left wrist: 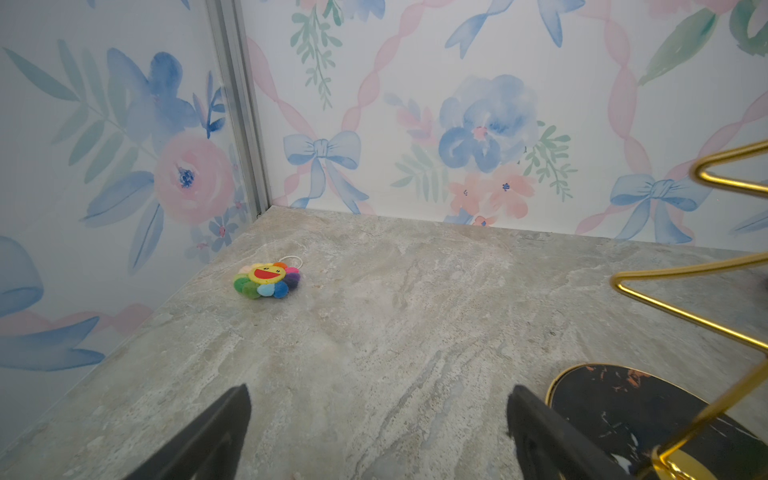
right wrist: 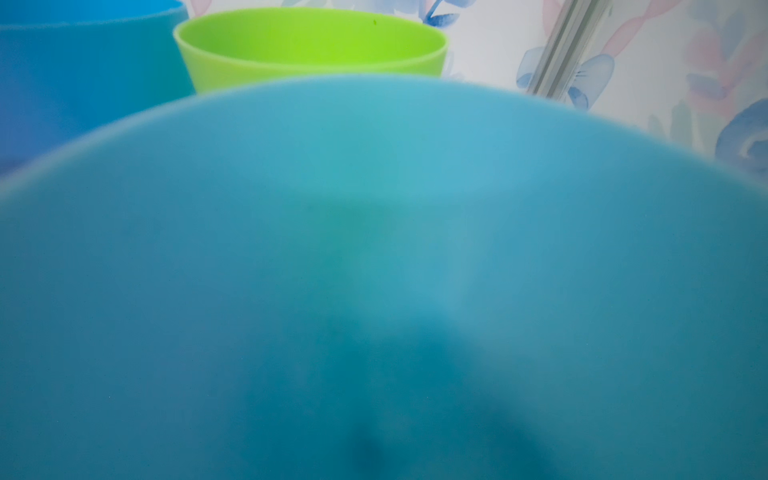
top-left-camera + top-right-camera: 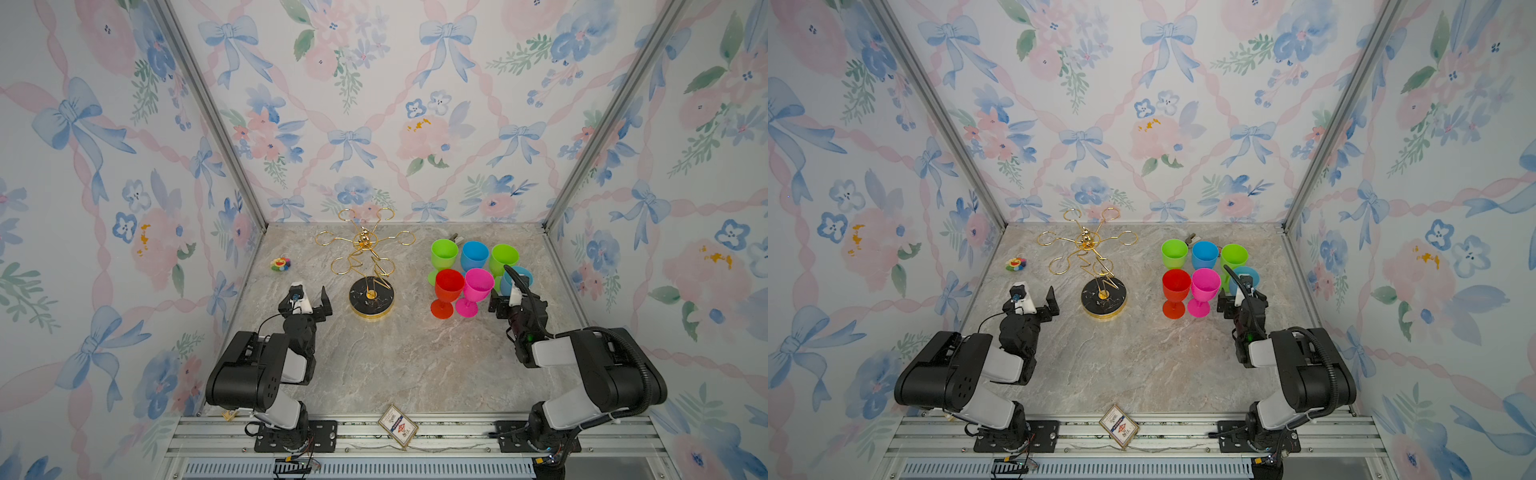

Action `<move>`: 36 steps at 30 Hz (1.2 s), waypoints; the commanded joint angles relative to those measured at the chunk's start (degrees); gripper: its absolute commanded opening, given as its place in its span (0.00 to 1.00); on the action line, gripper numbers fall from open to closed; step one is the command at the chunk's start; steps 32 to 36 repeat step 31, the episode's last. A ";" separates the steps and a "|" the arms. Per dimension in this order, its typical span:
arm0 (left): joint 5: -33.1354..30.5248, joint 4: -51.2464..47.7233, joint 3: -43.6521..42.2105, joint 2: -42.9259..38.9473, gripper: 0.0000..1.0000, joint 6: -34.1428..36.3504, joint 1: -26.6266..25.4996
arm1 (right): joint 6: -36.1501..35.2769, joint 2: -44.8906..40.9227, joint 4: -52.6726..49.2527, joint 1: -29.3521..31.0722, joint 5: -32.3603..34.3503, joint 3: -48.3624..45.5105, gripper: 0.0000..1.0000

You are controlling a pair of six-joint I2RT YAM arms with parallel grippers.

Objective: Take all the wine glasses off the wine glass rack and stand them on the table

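The gold wire wine glass rack [image 3: 365, 243] [image 3: 1087, 243] stands at the back on its round black base [image 3: 371, 300] [image 1: 615, 411], and all its loops are empty. Several coloured wine glasses stand upright on the table at the right. The light-blue wine glass [image 3: 520, 274] [image 3: 1250, 276] [image 2: 374, 249] is nearest my right gripper [image 3: 514, 299] [image 3: 1241, 299]. It fills the right wrist view and hides the jaws, which look spread wide beside its lower part in both top views. My left gripper [image 3: 311, 293] [image 3: 1036, 294] [image 1: 379, 392] is open and empty, just left of the rack base.
Red [image 3: 449, 286], pink [image 3: 478, 286], two green [image 3: 444, 251] [image 2: 311, 45] and a darker blue glass [image 3: 474, 253] crowd the right side. A rainbow flower plush [image 3: 281, 263] [image 1: 266, 280] lies far left. A card [image 3: 398, 426] lies at the front edge. Walls close three sides.
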 commanded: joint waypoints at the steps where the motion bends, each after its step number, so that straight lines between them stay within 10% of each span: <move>1: -0.67 0.38 0.41 0.52 0.98 0.46 -0.30 | -0.08 -0.09 -1.71 0.12 1.32 1.80 0.97; 36: -2.22 -0.79 1.11 0.55 0.98 1.10 -1.26 | 1.30 -0.26 -7.09 -1.46 -0.18 4.41 0.97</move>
